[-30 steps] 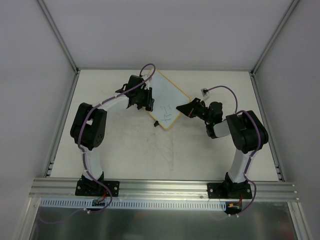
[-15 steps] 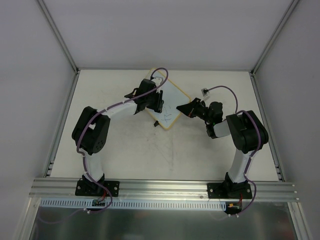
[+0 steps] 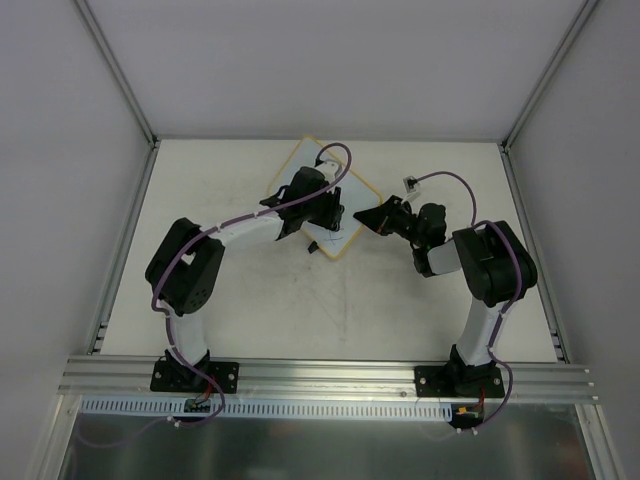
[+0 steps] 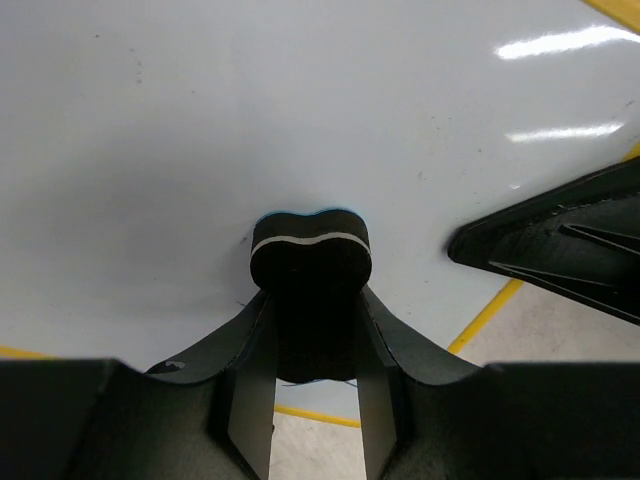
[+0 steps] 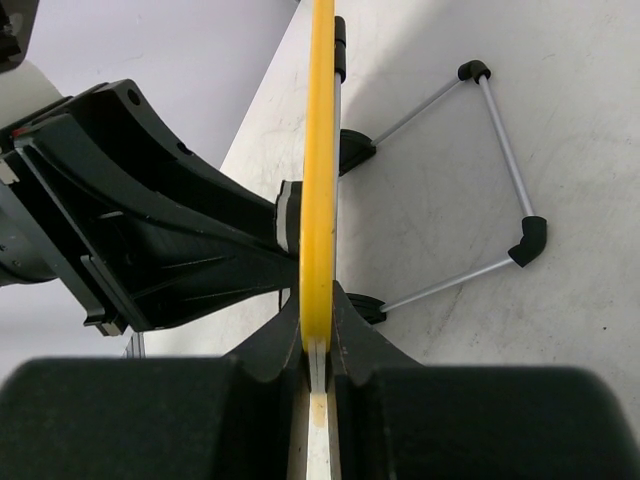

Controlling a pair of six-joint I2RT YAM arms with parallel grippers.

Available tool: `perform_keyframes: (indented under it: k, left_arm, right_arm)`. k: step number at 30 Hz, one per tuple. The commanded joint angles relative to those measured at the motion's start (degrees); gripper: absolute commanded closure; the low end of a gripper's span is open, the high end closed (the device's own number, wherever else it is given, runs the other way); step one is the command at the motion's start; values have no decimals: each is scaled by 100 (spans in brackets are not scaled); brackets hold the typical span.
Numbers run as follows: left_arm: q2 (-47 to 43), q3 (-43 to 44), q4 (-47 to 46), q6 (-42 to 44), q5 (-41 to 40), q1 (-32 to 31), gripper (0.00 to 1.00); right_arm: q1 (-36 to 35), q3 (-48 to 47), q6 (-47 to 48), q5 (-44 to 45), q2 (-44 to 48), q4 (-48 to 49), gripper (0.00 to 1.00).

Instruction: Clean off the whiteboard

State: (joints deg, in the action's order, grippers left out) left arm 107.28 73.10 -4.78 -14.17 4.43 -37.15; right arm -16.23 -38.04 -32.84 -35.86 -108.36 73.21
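Both claws clamped, I see: L gripper (image 4: 312, 310) on eraser (image 4: 310, 250), pressed to whiteboard (image 4: 250, 120) nr table (image 3: 250, 320) far edge; R gripper (image 5: 318, 345) on board's edge.

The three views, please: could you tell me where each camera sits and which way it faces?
Top external: above and behind, looking down at the table; left arm and right arm show whole.
Left wrist: on the left gripper, facing the white side of the whiteboard; it grips the eraser.
Right wrist: on the right gripper, looking along the whiteboard's yellow edge, which it clamps.
Shared: each wrist view also shows the other gripper.
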Motion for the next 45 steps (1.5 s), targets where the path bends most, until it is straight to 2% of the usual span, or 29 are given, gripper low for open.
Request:
perform_keyframes:
  k: [1, 7, 9, 16, 22, 26, 27, 32, 36, 45]
  left_arm:
    - [188, -173, -533, -306, 1095, -548, 100]
    - [82, -270, -524, -68, 1210, -548, 100]
    - [73, -279, -516, 63, 1567, -548, 100]
    - [30, -375, -472, 178, 2079, -548, 100]
    - [-190, -534, -367, 170, 1571, -382, 100]
    - [-366, -875, -357, 11, 1798, 364, 100]
    - [-410, -946, -349, 37, 1729, 627, 100]
    - [-612, -1149, -155, 178, 1315, 1148, 100]
    - [-569, -1096, -111, 284, 1096, 1219, 100]
    - [-261, -885, -155, 117, 1263, 1035, 100]
  right_arm:
    - [-205, -151, -21, -475, 297, 1451, 100]
    - [-214, -151, -21, -484, 306, 1459, 100]
    - [-214, -151, -21, -484, 315, 1451, 100]
    - [-205, -168, -21, -492, 306, 1451, 100]
    - [-214, -151, -21, -492, 306, 1451, 100]
    - [-214, -142, -12, -492, 315, 1451, 100]
    - [-205, -142, -21, -501, 324, 1451, 100]
    - [-214, -160, -21, -492, 306, 1451, 100]
    - [-214, -160, -29, -501, 306, 1459, 100]
    - [-214, -168, -21, -492, 289, 1451, 100]
